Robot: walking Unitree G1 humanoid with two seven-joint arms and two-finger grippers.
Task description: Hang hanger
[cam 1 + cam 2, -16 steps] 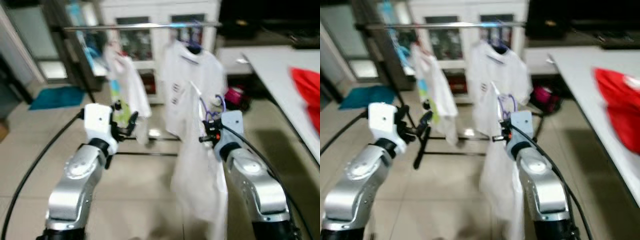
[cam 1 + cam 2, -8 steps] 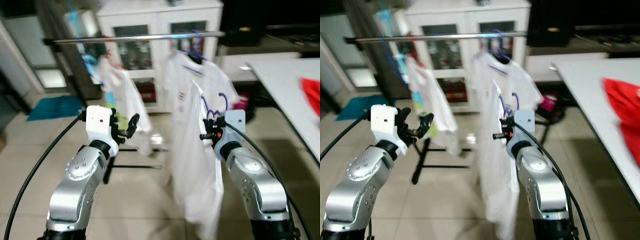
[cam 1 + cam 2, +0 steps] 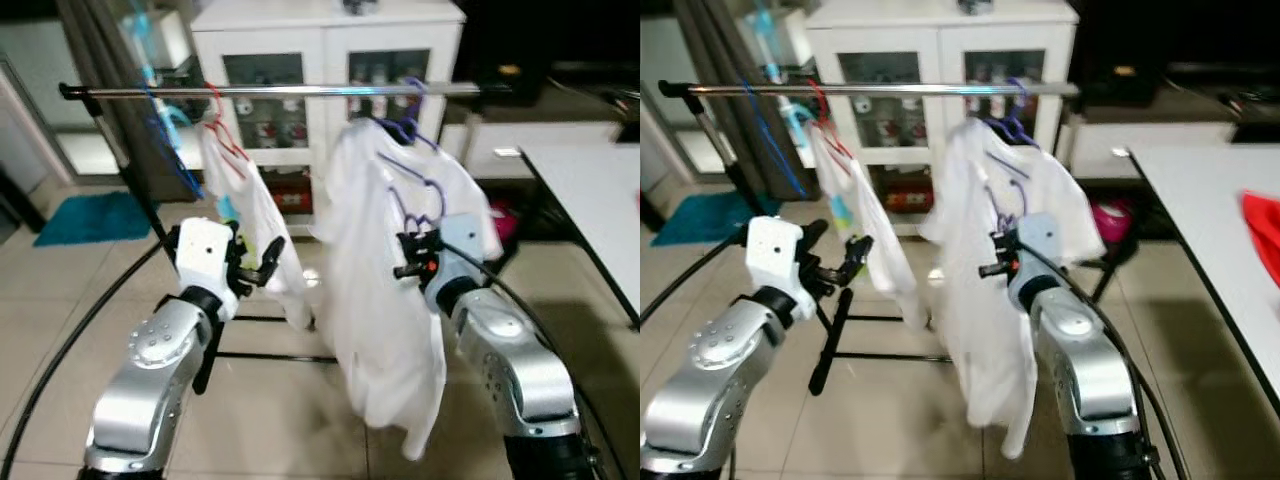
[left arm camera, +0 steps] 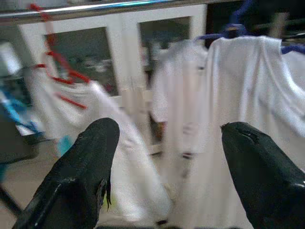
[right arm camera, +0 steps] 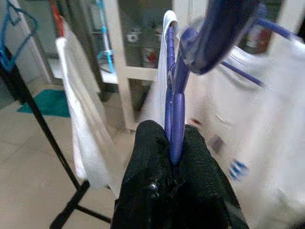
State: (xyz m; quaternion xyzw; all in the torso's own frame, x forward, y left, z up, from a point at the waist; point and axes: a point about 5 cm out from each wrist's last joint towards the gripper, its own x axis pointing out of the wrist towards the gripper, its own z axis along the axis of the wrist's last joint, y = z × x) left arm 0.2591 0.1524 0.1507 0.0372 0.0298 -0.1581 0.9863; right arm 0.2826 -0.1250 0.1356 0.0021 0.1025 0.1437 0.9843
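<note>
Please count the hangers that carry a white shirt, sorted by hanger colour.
Red: 1, the red hanger
Purple: 2, the hung purple hanger and the held purple hanger in the right gripper
Total: 3

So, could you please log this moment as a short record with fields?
Right end effector: shut on a purple hanger carrying a white shirt, held below the rail
Left end effector: open, raised, holding nothing
Rail: metal bar in front of a white cabinet
Already on rail: white shirt on red hanger; white shirt on another purple hanger
Status: held hanger not yet hooked on
</note>
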